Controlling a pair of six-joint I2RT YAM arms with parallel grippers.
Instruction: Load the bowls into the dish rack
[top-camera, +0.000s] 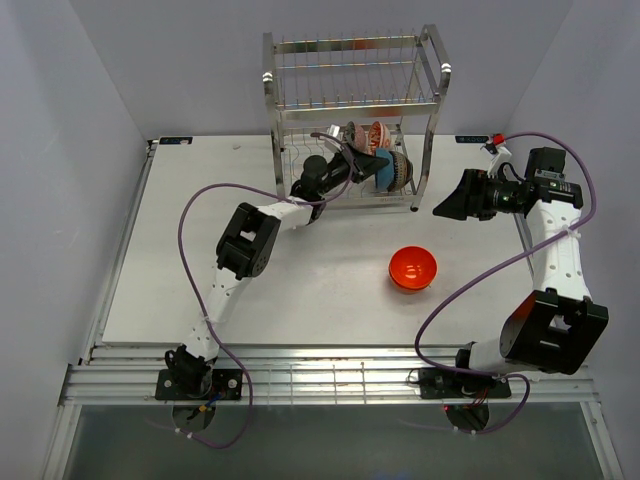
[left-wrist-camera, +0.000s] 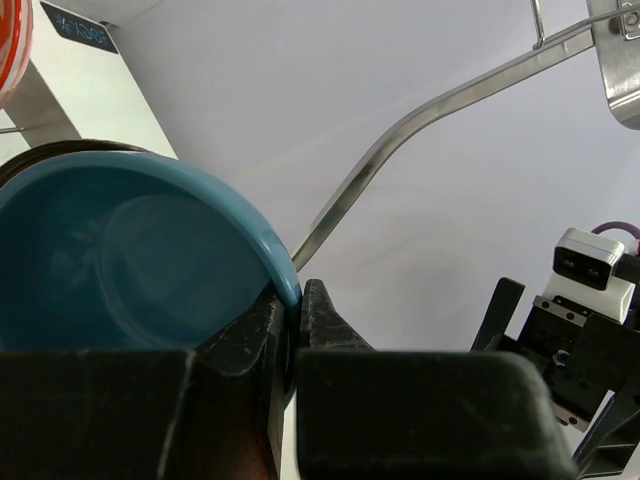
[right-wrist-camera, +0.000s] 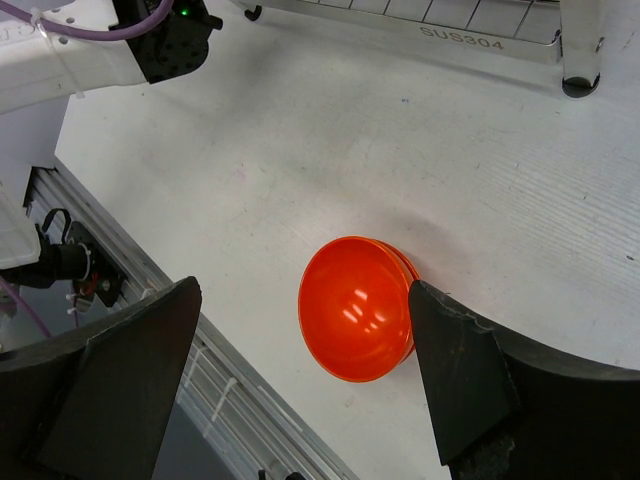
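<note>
Blue bowl (left-wrist-camera: 130, 260): the left wrist view shows the left gripper (left-wrist-camera: 295, 305) pinching its rim; the overhead view places it in the dish rack's (top-camera: 356, 101) lower tier. The orange bowl (right-wrist-camera: 355, 305) lies on the table (right-wrist-camera: 500, 180), apparently below the spread-open right gripper (right-wrist-camera: 303, 310).

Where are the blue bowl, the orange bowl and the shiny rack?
blue bowl (left-wrist-camera: 130, 260), left wrist view, on its inside.
orange bowl (right-wrist-camera: 355, 305), right wrist view, on its inside.
shiny rack (top-camera: 268, 100), top view, on a left post.
</note>
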